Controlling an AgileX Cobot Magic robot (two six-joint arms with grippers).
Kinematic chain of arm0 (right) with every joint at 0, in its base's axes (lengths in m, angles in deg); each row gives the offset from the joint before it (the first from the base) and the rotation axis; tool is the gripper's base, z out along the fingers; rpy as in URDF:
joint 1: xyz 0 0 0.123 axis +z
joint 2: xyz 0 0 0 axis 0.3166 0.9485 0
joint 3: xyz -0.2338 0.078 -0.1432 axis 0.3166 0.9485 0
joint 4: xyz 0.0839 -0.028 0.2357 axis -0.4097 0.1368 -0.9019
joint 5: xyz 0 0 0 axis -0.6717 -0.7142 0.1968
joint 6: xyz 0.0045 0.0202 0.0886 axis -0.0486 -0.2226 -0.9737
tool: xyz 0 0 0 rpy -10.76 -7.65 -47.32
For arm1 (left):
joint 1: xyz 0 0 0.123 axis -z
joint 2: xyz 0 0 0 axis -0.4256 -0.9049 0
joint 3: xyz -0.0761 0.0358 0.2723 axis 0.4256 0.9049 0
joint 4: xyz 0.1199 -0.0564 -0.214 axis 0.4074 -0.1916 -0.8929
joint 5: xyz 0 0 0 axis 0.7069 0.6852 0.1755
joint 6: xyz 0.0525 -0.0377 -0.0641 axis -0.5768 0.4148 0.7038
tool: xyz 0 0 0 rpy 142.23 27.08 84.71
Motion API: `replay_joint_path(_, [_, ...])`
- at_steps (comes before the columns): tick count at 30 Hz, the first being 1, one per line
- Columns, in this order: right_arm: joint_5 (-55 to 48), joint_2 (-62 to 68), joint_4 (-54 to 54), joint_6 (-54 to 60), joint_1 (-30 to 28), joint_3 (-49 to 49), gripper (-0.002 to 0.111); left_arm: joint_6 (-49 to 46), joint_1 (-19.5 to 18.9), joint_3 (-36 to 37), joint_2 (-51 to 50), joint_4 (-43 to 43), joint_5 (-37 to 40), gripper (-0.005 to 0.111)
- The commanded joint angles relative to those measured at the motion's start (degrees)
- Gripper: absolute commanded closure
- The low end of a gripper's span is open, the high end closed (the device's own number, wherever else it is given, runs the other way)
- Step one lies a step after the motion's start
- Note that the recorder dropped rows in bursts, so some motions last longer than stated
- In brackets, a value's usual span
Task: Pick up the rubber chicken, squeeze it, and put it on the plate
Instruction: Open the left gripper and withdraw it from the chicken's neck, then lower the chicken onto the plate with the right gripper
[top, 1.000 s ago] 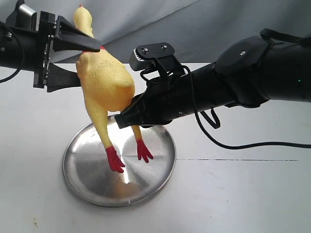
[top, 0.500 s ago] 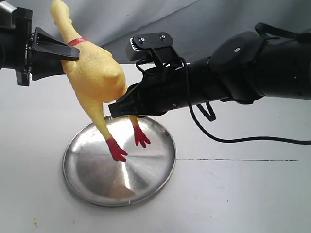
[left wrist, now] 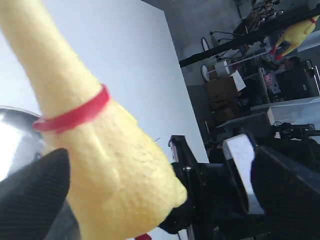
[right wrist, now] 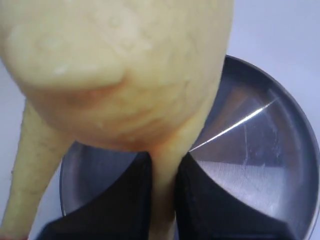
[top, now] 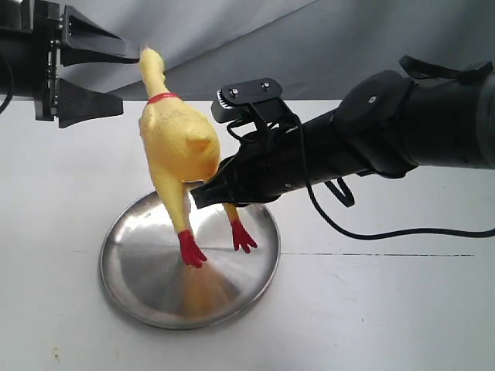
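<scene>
**Operator:** Where is the chicken right now?

**Describer:** The rubber chicken point(top: 179, 143) hangs in the air, head uppermost and legs dangling, caught by your right gripper point(top: 203, 193). That gripper's two black fingers point(right wrist: 135, 200) press on either side of one thin yellow leg, just under the plump body. The body bulges out beyond the fingertips.

**Operator:** And its feet?

**Describer:** Both red feet point(top: 191, 251) dangle below the right jaws, over the plate point(top: 139, 286). One foot is blurred, and I cannot tell whether it touches the steel.

**Operator:** What about my left gripper?

**Describer:** Your left gripper point(top: 130, 81) has its jaws spread wide, holding nothing. The chicken's head sits just past the fingertips, close to the tip of the upper finger. I cannot tell whether they touch. From the left wrist camera, the neck and its red collar point(left wrist: 75, 112) fill the space ahead of the jaws, with one black finger beside the body.

**Operator:** What lies around all that?

**Describer:** The round, shiny plate lies flat on a white table point(top: 371, 309), beneath the right jaws. The left jaws sit higher, off to one side of the plate. A grey backdrop point(top: 309, 39) stands behind both arms.
</scene>
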Motion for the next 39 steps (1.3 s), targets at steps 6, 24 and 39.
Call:
replay_joint_path(6, [-0.38, -0.42, 0.18, 0.05, -0.12, -0.04, 0.108, -0.57, -0.38, -0.35, 0.78, -2.33, -0.16, 0.003])
replay_joint_path(24, [-7.55, -0.56, 39.72, -38.63, -0.52, -3.37, 0.108, -3.24, -11.77, 8.94, 15.76, 12.58, -10.75, 0.107])
replay_joint_path(39, [-8.61, 5.23, 43.32, -41.2, 4.64, -6.37, 0.108, -13.02, -11.77, 28.37, 22.5, 6.56, -31.58, 0.107])
